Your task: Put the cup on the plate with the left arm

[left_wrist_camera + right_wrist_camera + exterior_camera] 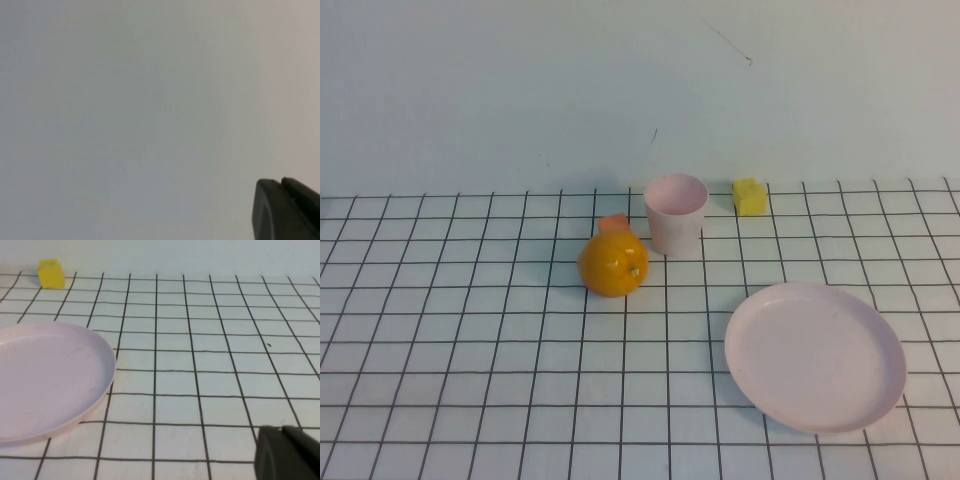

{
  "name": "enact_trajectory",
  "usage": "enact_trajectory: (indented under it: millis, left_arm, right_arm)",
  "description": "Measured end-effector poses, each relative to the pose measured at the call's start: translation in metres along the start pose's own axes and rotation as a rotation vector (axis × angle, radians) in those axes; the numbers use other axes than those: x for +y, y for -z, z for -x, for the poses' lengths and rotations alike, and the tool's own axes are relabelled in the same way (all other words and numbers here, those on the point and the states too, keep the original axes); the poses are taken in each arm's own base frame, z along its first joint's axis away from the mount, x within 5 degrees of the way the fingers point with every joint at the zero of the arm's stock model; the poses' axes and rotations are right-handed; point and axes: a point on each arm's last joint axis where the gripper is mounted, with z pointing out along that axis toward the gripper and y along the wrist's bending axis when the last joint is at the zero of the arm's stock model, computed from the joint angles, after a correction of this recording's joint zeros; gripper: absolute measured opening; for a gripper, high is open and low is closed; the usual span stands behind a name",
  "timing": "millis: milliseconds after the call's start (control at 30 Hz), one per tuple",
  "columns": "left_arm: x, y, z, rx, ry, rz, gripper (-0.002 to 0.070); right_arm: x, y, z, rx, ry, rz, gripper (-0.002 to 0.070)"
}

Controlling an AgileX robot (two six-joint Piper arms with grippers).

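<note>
Inventory, counted:

- Cup point(676, 213): one, pale pink, upright, far centre of the table point(470, 400).
- Plate point(815, 356): one, pale pink, near right.
- Orange point(614, 264): one, left of the cup and just beside it.
- Yellow block point(750, 196): one, far, right of the cup.
- Orange-pink block point(613, 223): one, partly hidden behind the orange; shape cannot be told.
- Left gripper point(287, 210): one, only a dark tip showing in its wrist view, against a plain surface.
- Right gripper point(287, 455): one, only a dark tip showing in its wrist view, low over the grid to the right of the plate.
</note>
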Motion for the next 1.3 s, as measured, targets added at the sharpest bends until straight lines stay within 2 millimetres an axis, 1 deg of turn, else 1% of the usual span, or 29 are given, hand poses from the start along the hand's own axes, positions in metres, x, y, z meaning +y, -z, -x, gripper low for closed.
enact_trajectory:
  millis: [133, 300, 633, 733, 800, 833, 933, 1100, 1200, 1300]
  left_arm:
    - [-0.003, 0.001, 0.011, -0.122, -0.006, -0.028, -0.0003]
    - [-0.004, 0.002, 0.017, -0.189, -0.015, -0.045, -0.0003]
    - [-0.005, 0.002, 0.019, -0.208, -0.054, -0.055, -0.0003]
    - [-0.002, 0.002, 0.019, -0.215, -0.011, -0.016, -0.0003]
    - [0.001, 0.000, 0.020, -0.180, 0.019, 0.011, -0.0003]
    - [0.002, -0.002, 0.021, -0.135, 0.019, 0.020, -0.0003]
    - [0.004, -0.011, 0.042, -0.010, 0.007, 0.049, -0.0003]
    - [0.007, -0.023, 0.103, 0.104, -0.029, 0.088, -0.0003]
    - [0.009, -0.039, 0.124, 0.196, -0.034, 0.103, -0.0003]
    - [0.012, -0.063, 0.128, 0.389, -0.029, 0.123, -0.0003]
  right_arm:
    - [0.000, 0.000, 0.000, 0.000, 0.000, 0.000, -0.0002]
    - [0.000, 0.000, 0.000, 0.000, 0.000, 0.000, -0.0002]
    - [0.000, 0.000, 0.000, 0.000, 0.000, 0.000, -0.0002]
    - [0.000, 0.000, 0.000, 0.000, 0.000, 0.000, -0.0002]
    - [0.000, 0.000, 0.000, 0.000, 0.000, 0.000, -0.0002]
    - [0.000, 0.000, 0.000, 0.000, 0.000, 0.000, -0.0002]
    - [0.000, 0.000, 0.000, 0.000, 0.000, 0.000, -0.0002]
    - [0.000, 0.000, 0.000, 0.000, 0.000, 0.000, -0.0002]
    - [0.000, 0.000, 0.000, 0.000, 0.000, 0.000, -0.0002]
    - [0.000, 0.000, 0.000, 0.000, 0.000, 0.000, -0.0002]
